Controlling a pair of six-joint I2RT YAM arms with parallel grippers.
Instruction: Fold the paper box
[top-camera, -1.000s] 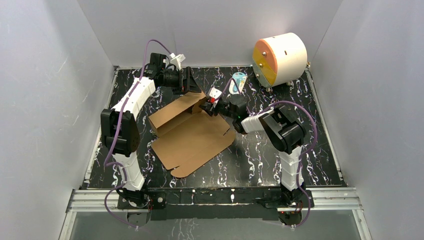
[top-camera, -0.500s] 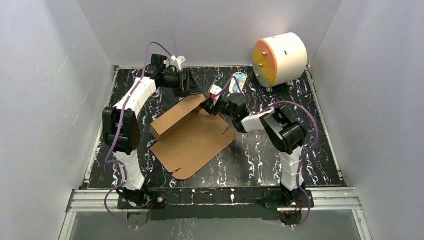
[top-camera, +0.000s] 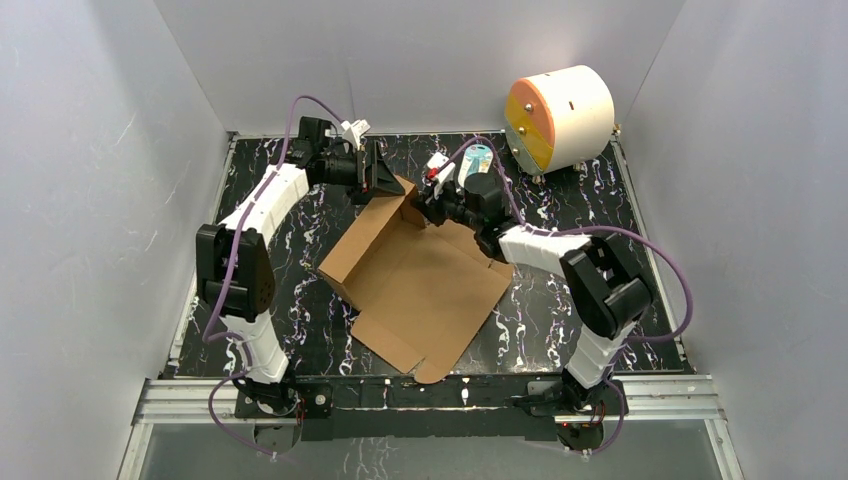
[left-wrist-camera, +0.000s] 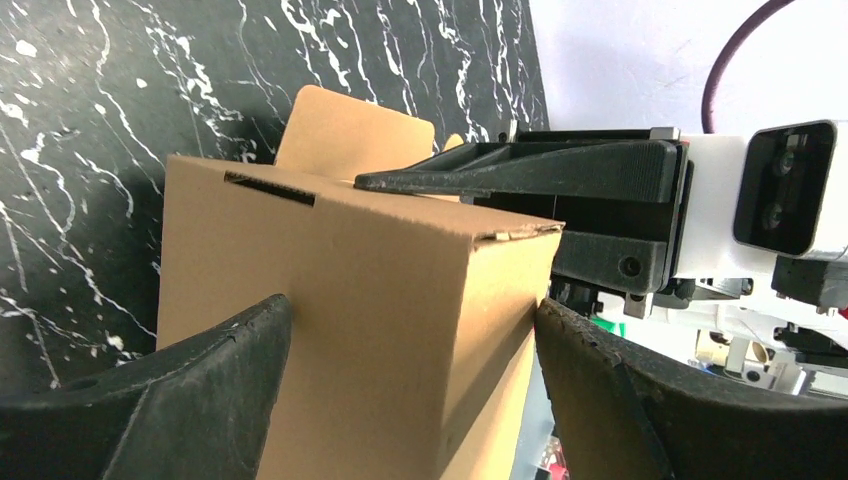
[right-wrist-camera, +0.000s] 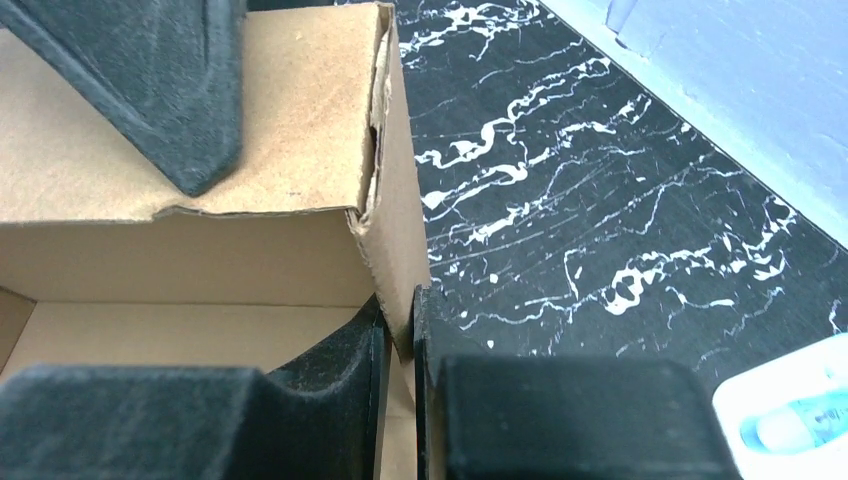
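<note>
Paper box (top-camera: 420, 285) mid-table (top-camera: 530, 335), flat panel toward the near edge, raised walls at the far end; left gripper (top-camera: 385, 183) at the box's far corner, fingers either side of the raised corner; right gripper (top-camera: 420, 208) just right of it, one finger inside the side wall, one outside; cylinder (top-camera: 560, 115) at far-right table corner, well apart from box; small packet (top-camera: 478, 158) between cylinder and right gripper, behind it.

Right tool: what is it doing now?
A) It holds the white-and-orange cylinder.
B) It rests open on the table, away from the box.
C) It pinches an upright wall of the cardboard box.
C: in the right wrist view, the right tool has its fingers closed on both sides of a thin upright wall of the paper box.
</note>
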